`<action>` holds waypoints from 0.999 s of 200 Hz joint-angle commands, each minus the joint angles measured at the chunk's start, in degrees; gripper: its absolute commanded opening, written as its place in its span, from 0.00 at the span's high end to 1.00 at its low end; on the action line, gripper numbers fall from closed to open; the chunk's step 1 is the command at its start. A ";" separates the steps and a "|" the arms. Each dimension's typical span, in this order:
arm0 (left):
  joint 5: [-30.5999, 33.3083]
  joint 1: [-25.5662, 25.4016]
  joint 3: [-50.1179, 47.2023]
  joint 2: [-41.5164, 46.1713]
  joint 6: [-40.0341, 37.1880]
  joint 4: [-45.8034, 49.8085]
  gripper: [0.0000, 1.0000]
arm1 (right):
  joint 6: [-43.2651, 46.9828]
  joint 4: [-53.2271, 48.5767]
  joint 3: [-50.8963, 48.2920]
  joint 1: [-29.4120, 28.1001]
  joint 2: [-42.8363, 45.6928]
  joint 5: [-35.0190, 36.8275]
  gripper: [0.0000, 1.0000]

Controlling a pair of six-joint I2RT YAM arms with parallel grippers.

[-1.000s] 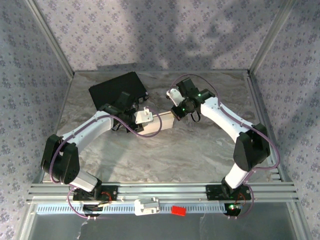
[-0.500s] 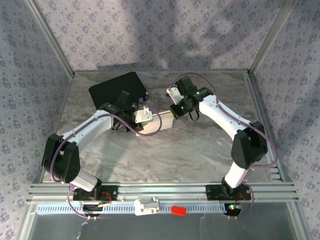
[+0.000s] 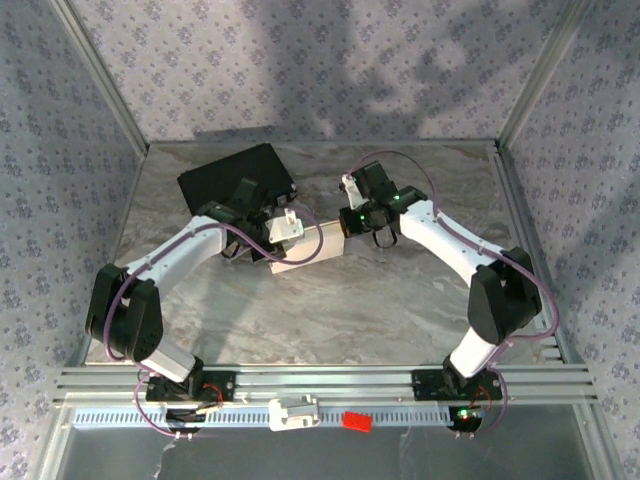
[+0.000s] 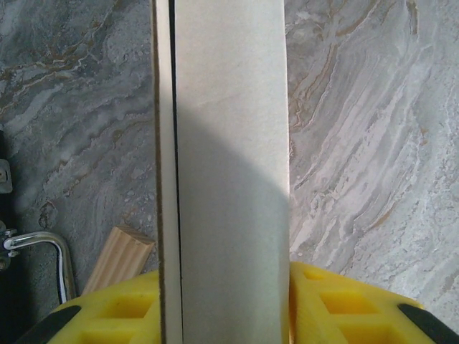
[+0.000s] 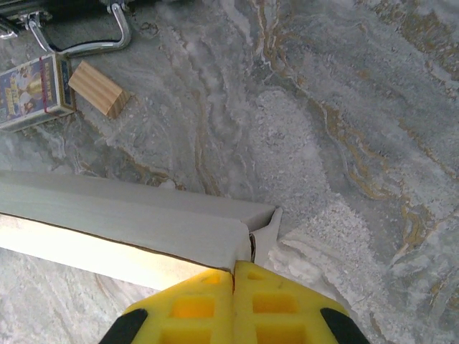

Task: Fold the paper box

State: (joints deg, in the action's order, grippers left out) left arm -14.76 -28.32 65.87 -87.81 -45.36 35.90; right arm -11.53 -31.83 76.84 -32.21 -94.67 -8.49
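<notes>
left fingers (image 4: 344, 315) grasping paper box (image 4: 229, 143), lower centre | right fingers (image 5: 280, 304) clenched together, tips touching box end, lower centre | marbled tabletop (image 5: 344, 107) beneath

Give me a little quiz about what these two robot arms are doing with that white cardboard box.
1. True or false: the left gripper has the paper box clamped between its yellow fingers.
2. What lies next to the wooden block on the table? A) a printed card B) a spoon C) a red cup
3. Fill in: the right gripper, at the box's end, has its jaws ___.
Key: 1 true; 2 A; 3 shut.
</notes>
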 commanded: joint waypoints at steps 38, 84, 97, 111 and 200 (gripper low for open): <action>-3.33 0.70 2.34 -0.59 0.71 -0.80 0.62 | 3.34 2.30 -8.93 -2.84 1.74 10.22 1.00; -4.08 1.99 2.81 -1.10 2.26 -1.54 0.62 | 4.72 4.18 -15.49 -2.60 2.73 13.48 1.00; -4.65 2.12 3.12 -1.41 2.89 -1.45 0.62 | 3.20 5.28 -17.30 -2.51 3.26 12.40 1.00; -4.99 2.12 3.48 -1.70 3.85 -1.46 0.61 | 2.53 6.00 -17.98 -2.71 2.56 11.01 1.00; 1.26 -0.20 -4.36 5.53 8.45 -12.35 0.40 | 2.58 3.73 -12.15 -5.98 -0.76 12.29 1.00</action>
State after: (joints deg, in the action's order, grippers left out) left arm -15.55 -27.07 62.39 -85.34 -37.78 28.29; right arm -8.14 -17.23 66.15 -36.97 -90.98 3.29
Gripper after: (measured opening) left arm 0.593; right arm 0.060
